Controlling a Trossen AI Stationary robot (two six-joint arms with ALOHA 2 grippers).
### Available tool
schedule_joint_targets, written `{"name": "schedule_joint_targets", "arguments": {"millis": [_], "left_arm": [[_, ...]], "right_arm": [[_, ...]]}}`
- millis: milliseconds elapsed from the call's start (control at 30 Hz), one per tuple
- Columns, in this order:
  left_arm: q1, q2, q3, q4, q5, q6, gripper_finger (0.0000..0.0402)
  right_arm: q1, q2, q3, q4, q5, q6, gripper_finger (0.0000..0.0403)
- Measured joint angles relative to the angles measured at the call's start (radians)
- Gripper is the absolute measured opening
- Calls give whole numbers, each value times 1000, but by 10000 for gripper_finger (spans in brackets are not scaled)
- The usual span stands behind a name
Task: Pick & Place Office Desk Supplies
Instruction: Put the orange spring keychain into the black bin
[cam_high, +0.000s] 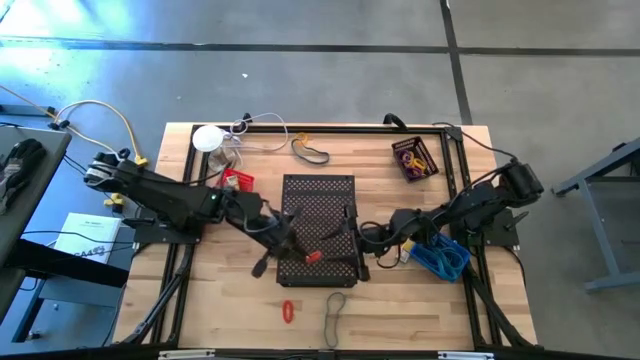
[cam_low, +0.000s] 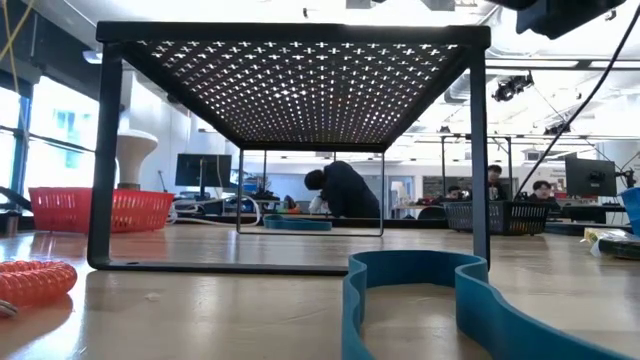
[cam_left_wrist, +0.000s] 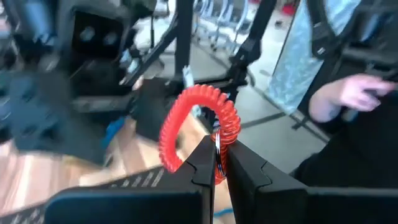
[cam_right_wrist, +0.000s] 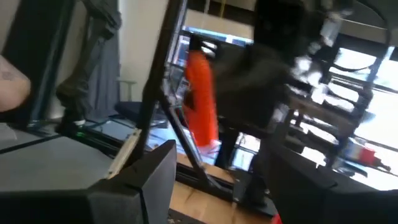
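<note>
While the black mesh rack (cam_high: 318, 228) sits mid-table with a second red loop (cam_high: 288, 311) and a dark band (cam_high: 335, 312) on the wood in front, the left gripper (cam_left_wrist: 217, 163) is clamped on a red coil loop (cam_left_wrist: 198, 127) above the rack, right gripper (cam_right_wrist: 214, 180) part open and empty beside it.

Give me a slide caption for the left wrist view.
Left gripper shut on a red coiled loop, held up above the wooden table.

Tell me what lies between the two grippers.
High view: the perforated black shelf top; the left gripper holds a red coil loop over it, facing the open right gripper.
</note>
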Motion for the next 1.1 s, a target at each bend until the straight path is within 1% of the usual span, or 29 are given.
{"name": "schedule_joint_targets", "arguments": {"millis": [133, 367, 433, 500, 600, 667, 767, 833, 867, 967, 1033, 1100], "left_arm": [[32, -1, 0, 3, 0, 9, 15], [89, 0, 0, 22, 1, 29, 15], [99, 0, 0, 20, 1, 28, 15], [106, 0, 0, 20, 1, 28, 15], [111, 0, 0, 18, 1, 29, 15], [111, 0, 0, 18, 1, 29, 15], [111, 0, 0, 18, -8, 30, 15], [111, 0, 0, 18, -34, 49, 16], [111, 0, 0, 17, -44, 53, 16], [111, 11, 0, 18, -55, 48, 28], [110, 21, 1, 14, -57, 56, 47], [108, 44, 1, 33, -102, 69, 72]], "right_arm": [[0, 1, 0, 12, -31, 1, 219], [-10, 1, 0, 44, -30, 1, 219], [-15, 1, 0, 41, -28, 1, 213], [-16, 1, 0, 42, -23, 0, 198], [-20, 1, 0, 41, -23, -5, 159], [-21, 1, 0, 41, -10, -6, 124], [-23, 1, 0, 37, 66, -6, 61], [-27, 1, 0, 12, 92, -8, 22], [-29, 1, 0, -2, 100, -8, 17], [-29, 1, 0, -19, 108, -8, 18], [-28, 1, 0, -30, 106, -8, 19], [-28, 1, 0, -57, 106, -8, 16]]}}
